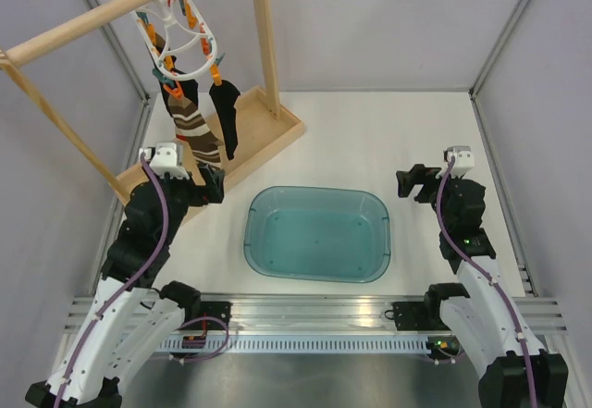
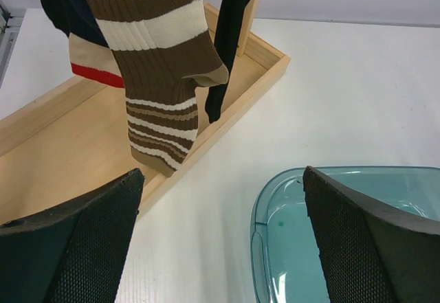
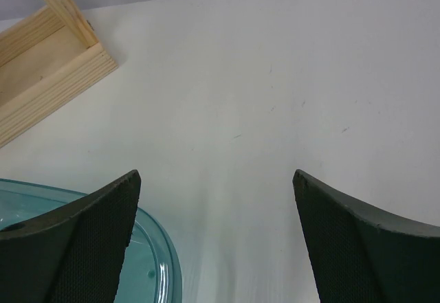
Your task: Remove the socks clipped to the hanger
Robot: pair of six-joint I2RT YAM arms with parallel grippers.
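The white ring hanger (image 1: 176, 21) hangs from the wooden pole at the upper left, with orange and teal clips. A brown striped sock (image 1: 196, 130) and a black sock (image 1: 225, 117) dangle from it. In the left wrist view the striped sock (image 2: 161, 76) hangs ahead, with a black sock (image 2: 230, 35) to its right and a navy sock with a red-white patch (image 2: 82, 49) to its left. My left gripper (image 1: 211, 184) is open and empty just below the socks. My right gripper (image 1: 414, 184) is open and empty at the right.
A teal plastic tub (image 1: 317, 232) sits in the middle of the table, also seen in the left wrist view (image 2: 275, 207) and right wrist view (image 3: 155, 262). The wooden rack's tray base (image 1: 268, 144) and its upright post (image 1: 265, 38) stand at the back left.
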